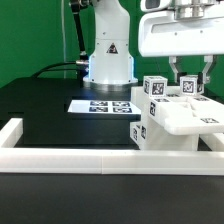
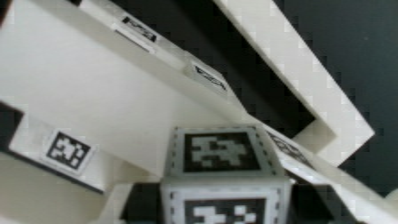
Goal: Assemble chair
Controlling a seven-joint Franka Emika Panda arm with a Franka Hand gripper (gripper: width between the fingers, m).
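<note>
**Chair parts bunched at right, end effector down on a post**

Chair (image 1: 170,115) pieces sit clustered at the right of the exterior frame, white tagged blocks packed together on the black tabletop (image 1: 40,110). They rest just behind the long white border frame (image 1: 70,157), which runs across the lower part of the picture with a short arm turning back at the far left. A flat slab juts toward the right edge of the frame, and tagged posts stand up from the cluster behind it.

Up at the upper right, the end effector (image 1: 189,76) comes straight down onto the cluster. Its two fingers are drawn close together, clamped on the tagged post (image 1: 188,87) at the top of the group. The wrist view backs that up: a tagged block (image 2: 226,165) fills the lower centre of the frame, right under the camera, with white slab and rails slanting away behind it.

Centre frame in the exterior view, the marker board (image 1: 100,105) lies flat on the tabletop, just left of the chair parts. Behind it stands the arm's white base (image 1: 108,55), upper centre, with cables trailing off to the left.
</note>
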